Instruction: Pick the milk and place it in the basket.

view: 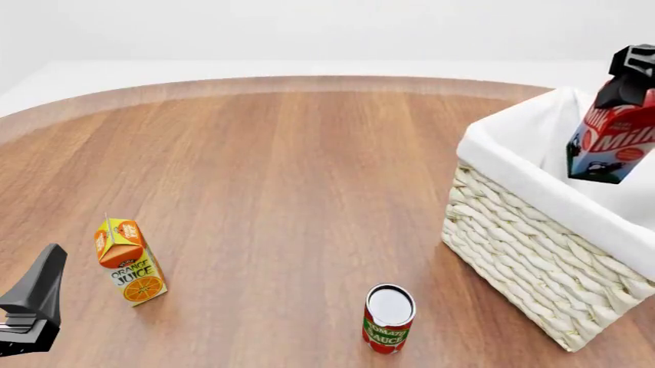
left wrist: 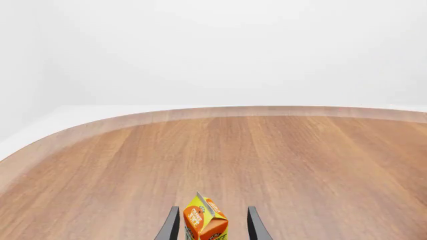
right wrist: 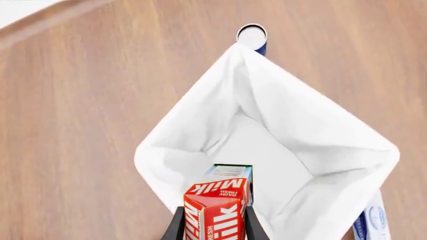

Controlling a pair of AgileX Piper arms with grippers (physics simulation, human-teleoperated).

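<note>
My right gripper (view: pixel 627 83) is shut on the red top of the milk (view: pixel 612 142) and holds it tilted in the air over the open basket (view: pixel 532 234) at the right. In the right wrist view the milk (right wrist: pixel 217 202) sits between the fingers (right wrist: pixel 179 225), above the basket's white cloth lining (right wrist: pixel 280 145). My left gripper (view: pixel 31 307) is open and empty at the near left, apart from the orange juice carton (view: pixel 129 262). In the left wrist view that carton (left wrist: pixel 205 222) shows ahead, between the open fingers (left wrist: pixel 172 227).
A tomato sauce can (view: pixel 389 318) stands upright near the front, left of the basket. A round can top (right wrist: pixel 251 35) shows beyond one basket corner. A blue-and-white thing (right wrist: pixel 372 220) lies beside the basket, unclear. The table's curved far edge (view: pixel 307 83) runs across the back.
</note>
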